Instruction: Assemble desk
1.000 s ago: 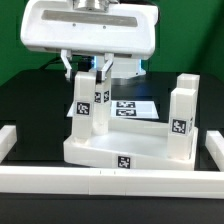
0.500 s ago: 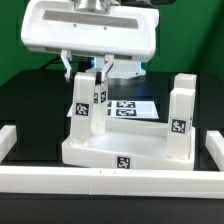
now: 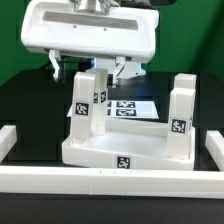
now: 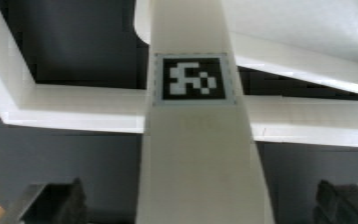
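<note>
Marker board lies behind the tabletop

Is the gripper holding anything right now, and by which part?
Nothing held: the gripper is open, its fingers apart on either side of the upright leg.

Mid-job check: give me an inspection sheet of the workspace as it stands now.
Surface: black table, bordered by white rails.
Job's things: tabletop lying flat; legs stand upright on it, at least three visible; one leg sits between the hand's fingers.
Clutter: nothing seen.
Hand: hand open, fingers apart on either side of that leg.
Cables: black cable behind the hand.
Surroundings: marker board behind the tabletop; green backdrop.
</note>
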Robot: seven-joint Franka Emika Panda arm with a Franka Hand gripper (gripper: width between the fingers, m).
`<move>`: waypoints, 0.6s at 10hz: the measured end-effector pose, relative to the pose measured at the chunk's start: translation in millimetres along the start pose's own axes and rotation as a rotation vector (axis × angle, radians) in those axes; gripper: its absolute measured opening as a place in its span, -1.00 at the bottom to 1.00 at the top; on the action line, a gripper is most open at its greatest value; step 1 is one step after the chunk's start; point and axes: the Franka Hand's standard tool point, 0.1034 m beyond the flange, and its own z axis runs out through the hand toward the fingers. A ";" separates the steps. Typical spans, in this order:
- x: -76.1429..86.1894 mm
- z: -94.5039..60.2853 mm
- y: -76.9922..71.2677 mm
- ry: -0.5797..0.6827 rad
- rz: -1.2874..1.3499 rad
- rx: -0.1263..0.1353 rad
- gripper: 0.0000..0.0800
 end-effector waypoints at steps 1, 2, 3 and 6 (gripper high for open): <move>1.6 0.0 3.7 -0.010 -0.002 0.003 0.62; 4.9 -2.6 3.3 -0.005 -0.003 0.004 0.62; 8.9 -10.2 0.3 -0.026 0.000 0.024 0.62; 12.5 -15.1 1.6 -0.028 0.002 0.027 0.62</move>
